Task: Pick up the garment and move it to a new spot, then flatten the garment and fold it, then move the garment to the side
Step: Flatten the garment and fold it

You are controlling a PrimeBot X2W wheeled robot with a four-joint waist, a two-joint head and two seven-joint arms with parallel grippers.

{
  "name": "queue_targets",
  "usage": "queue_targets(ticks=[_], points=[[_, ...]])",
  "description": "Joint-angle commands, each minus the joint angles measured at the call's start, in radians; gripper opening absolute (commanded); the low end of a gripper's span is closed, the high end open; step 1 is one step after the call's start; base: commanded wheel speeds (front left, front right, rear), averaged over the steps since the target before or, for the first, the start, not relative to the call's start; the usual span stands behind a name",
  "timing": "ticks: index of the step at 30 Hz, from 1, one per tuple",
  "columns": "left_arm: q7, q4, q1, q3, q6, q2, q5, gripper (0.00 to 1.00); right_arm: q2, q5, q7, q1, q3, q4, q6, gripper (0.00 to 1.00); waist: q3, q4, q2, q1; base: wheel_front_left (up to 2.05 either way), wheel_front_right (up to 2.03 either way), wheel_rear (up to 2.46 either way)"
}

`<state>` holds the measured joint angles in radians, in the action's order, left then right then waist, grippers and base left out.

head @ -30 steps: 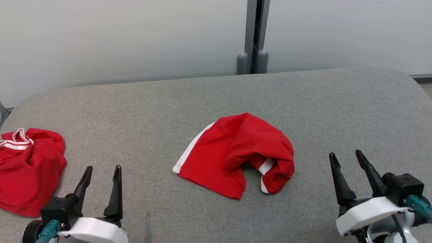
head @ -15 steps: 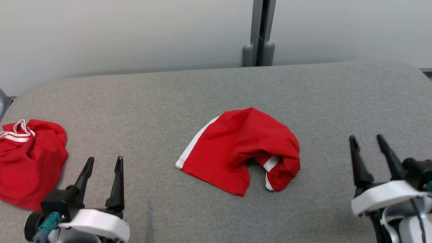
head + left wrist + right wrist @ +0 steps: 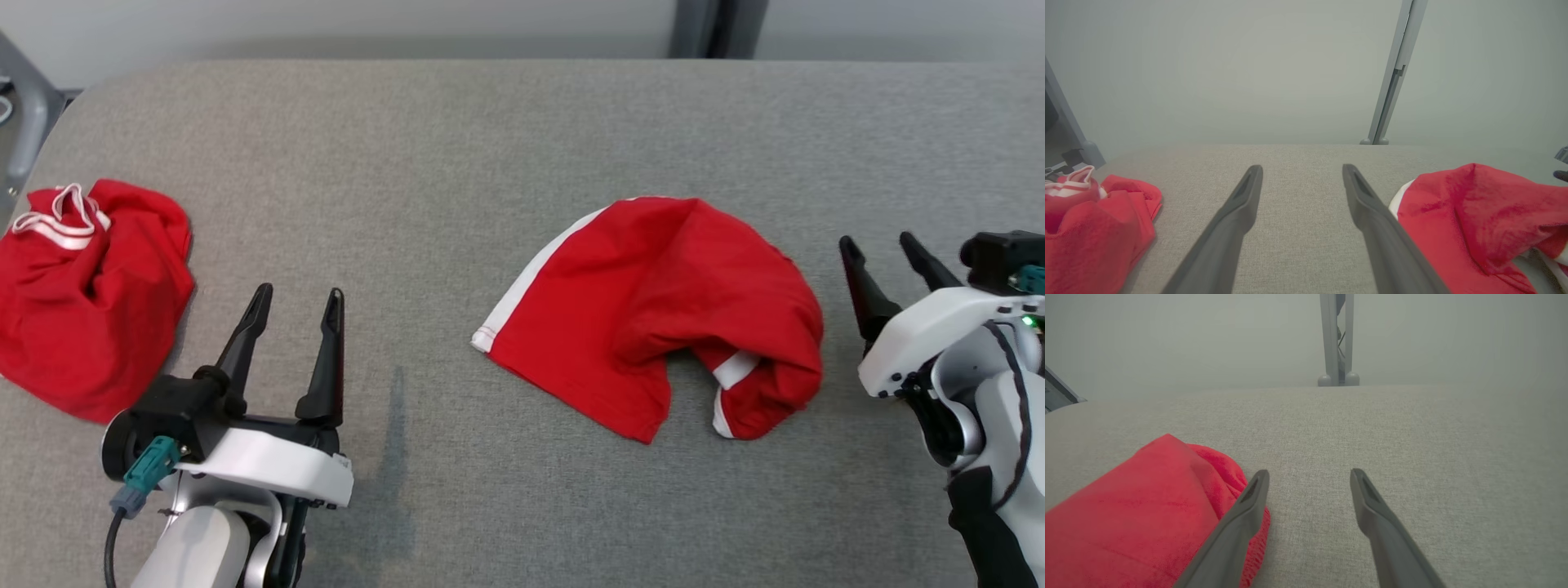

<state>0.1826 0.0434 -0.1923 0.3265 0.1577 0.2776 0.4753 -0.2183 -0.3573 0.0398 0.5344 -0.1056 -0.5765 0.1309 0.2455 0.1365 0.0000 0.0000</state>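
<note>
Head camera: high, facing steeply down on grey fabric tabletop (image 3: 457,147). Wrist cameras: low, close, looking along fingers (image 3: 1237,212). All share crumpled red white-striped garment (image 3: 653,310) between left gripper (image 3: 298,290), right gripper (image 3: 875,239).

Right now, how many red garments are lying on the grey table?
2. The middle garment lies crumpled near the centre of the table; the left garment is bunched by its left edge. Another could lie beyond the views.
</note>
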Motion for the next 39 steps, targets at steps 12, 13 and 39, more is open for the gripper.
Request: queue_targets(ticks=[12, 13, 39], points=[[0.04, 0.077, -0.07, 0.019, -0.034, -0.027, 0.003, 1.0, -0.051, -0.213, 0.112, 0.101, -0.277, -0.146, 0.0, 0.44, 0.047, 0.04, 0.0, 0.0, 0.0, 0.0, 0.0], [0.042, 0.081, -0.07, 0.02, -0.034, -0.028, 0.005, 1.0, -0.059, -0.229, 0.111, 0.105, -0.291, -0.14, 0.0, 0.0, 0.046, 0.039, 0.0, 0.0, 0.0, 0.0, 0.0], [0.055, 0.094, -0.04, 0.007, -0.021, -0.02, 0.027, 1.0, -0.095, 0.032, -0.131, -0.03, -0.28, 0.178, 0.0, 0.0, -0.009, -0.039, 0.0, 0.0, 0.0, 0.0, 0.0]])
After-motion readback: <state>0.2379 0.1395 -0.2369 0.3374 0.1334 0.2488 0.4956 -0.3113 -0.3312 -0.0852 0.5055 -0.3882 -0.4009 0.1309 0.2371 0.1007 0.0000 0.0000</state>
